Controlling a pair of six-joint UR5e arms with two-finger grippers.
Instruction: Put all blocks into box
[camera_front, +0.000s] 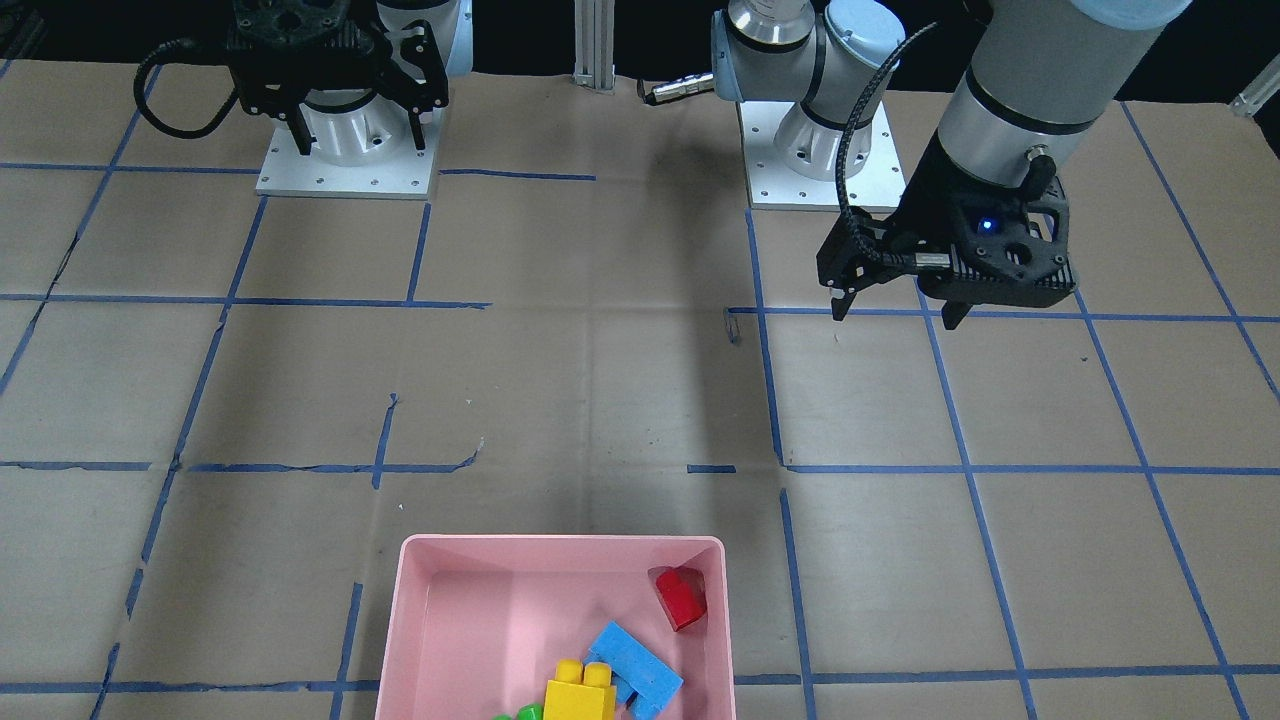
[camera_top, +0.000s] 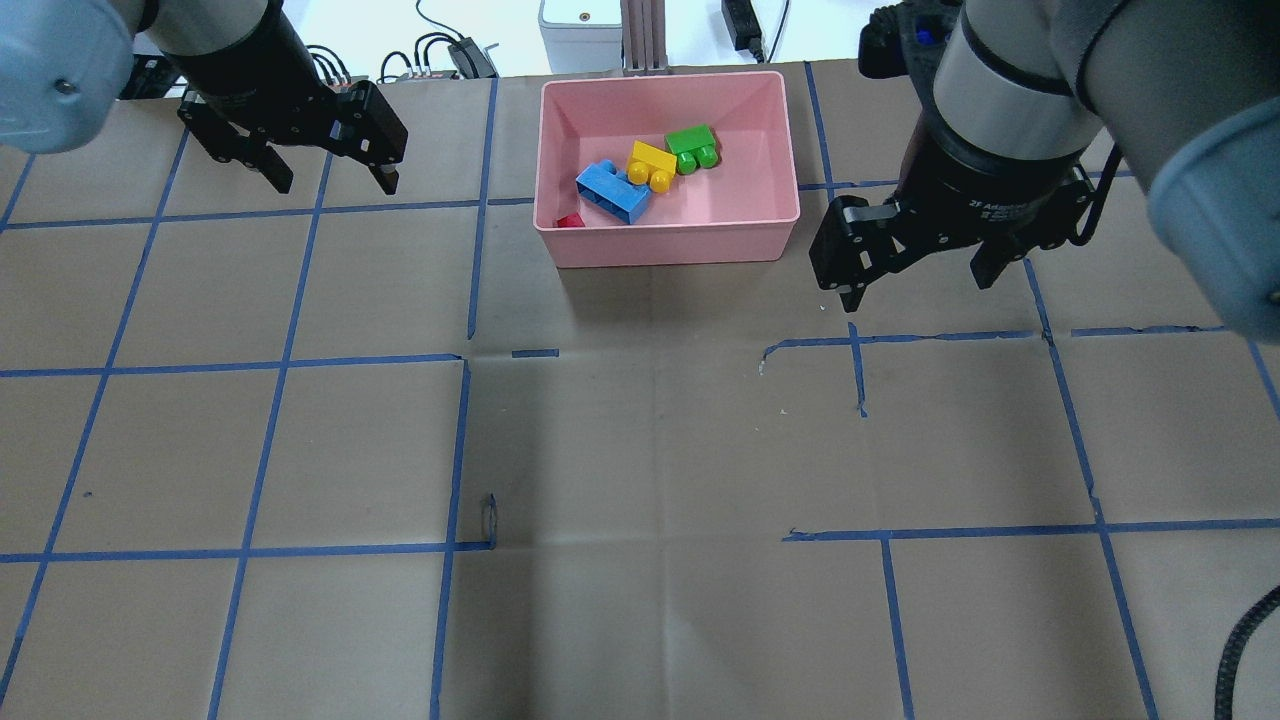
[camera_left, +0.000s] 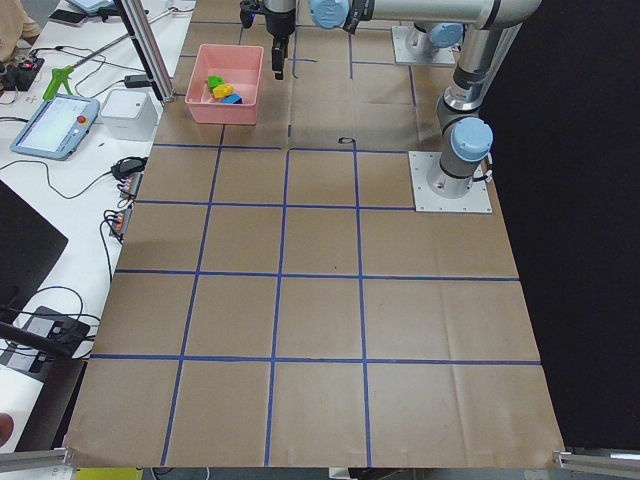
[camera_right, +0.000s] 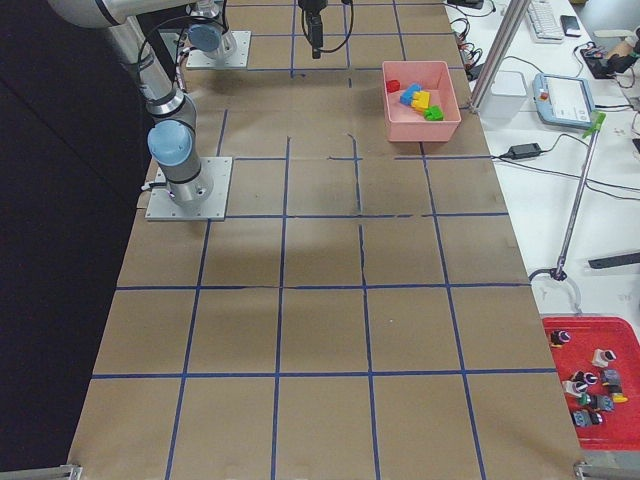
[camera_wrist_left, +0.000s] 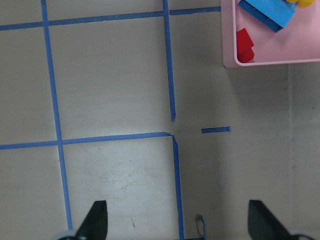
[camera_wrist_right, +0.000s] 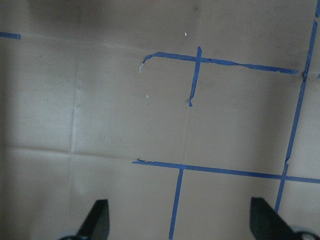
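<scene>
Both sets of jaws stand wide apart with nothing between them. From the overhead view, the left gripper (camera_top: 335, 182) hangs over the paper-covered table (camera_top: 640, 450) in the upper left of the frame, well apart from the box. The right gripper (camera_top: 920, 290) hangs in the upper right, near the box's lower right corner but not touching it. Each wrist view shows two dark fingertips at its bottom corners, with only brown paper and blue tape lines (camera_top: 280, 365) between them.

The pink box (camera_top: 665, 245) sits at the top middle of the overhead view, and all four blocks lie inside it. The blue block (camera_top: 612, 192) lies slantwise in the box's lower left part. The yellow block (camera_top: 650, 165) sits against its right end, and whether it rests partly on top I cannot tell. The green block (camera_top: 692, 148) is just beside the yellow one, up and to the right. The red block (camera_top: 570, 221) is tucked into the lower left corner, mostly hidden behind the near wall in that view. In the left wrist view, the same corner of the box shows at the upper right, with the red block close to the wall and a little apart from the blue one.
</scene>
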